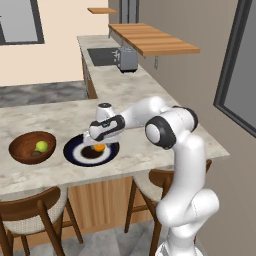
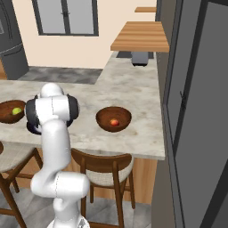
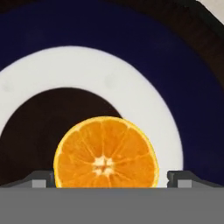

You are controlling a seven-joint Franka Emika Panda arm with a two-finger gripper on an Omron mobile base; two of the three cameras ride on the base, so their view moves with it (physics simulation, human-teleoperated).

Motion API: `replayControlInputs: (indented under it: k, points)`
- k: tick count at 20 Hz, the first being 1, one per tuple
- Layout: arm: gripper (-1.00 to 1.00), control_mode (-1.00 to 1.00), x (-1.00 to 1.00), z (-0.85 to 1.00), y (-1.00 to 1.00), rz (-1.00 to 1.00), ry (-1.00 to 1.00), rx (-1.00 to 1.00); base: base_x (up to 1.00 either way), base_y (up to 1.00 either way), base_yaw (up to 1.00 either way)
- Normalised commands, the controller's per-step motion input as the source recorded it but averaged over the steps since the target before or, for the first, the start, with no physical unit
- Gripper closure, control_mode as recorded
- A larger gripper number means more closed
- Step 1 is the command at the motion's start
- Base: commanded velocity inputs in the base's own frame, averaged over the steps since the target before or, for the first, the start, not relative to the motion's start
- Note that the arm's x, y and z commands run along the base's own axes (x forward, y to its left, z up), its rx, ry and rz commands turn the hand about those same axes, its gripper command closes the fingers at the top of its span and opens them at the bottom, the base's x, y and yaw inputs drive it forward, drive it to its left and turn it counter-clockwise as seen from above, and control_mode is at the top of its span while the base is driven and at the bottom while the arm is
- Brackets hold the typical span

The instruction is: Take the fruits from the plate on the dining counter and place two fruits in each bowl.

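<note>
An orange fruit (image 3: 106,153), cut face up, lies on the navy plate (image 3: 131,78) just inside its pale ring. My gripper (image 3: 111,179) is down over it, open, one fingertip on each side and a small gap at the right one. From the left base, the gripper (image 1: 96,144) hangs over the plate (image 1: 75,152) on the dining counter (image 1: 45,120), with the orange (image 1: 100,147) under it. The left bowl (image 1: 20,150) holds a yellow-green fruit (image 1: 41,146), with a dark shape beside it. The right bowl (image 2: 114,116) holds a red fruit (image 2: 114,122).
A toaster (image 1: 128,59) and a sink (image 1: 102,56) sit on the far worktop under a wooden shelf (image 1: 150,39). Wooden stools (image 1: 30,215) (image 2: 104,171) stand along the counter's near side. A dark wall panel (image 2: 196,111) rises at the right.
</note>
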Motion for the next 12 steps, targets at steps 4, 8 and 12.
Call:
replayControlInputs:
  k: [4,8,12]
  points:
    - [-1.00,-1.00,0.15,-0.11,0.10,0.00,0.00,0.00,0.00,0.00,0.00]
    - [-1.00,-1.00,0.02,-0.16,0.01,0.00,0.00,0.00,0.00,0.00,0.00]
    - [-1.00,-1.00,0.00,-0.16,0.00,0.00,0.00,0.00,0.00,0.00,0.00]
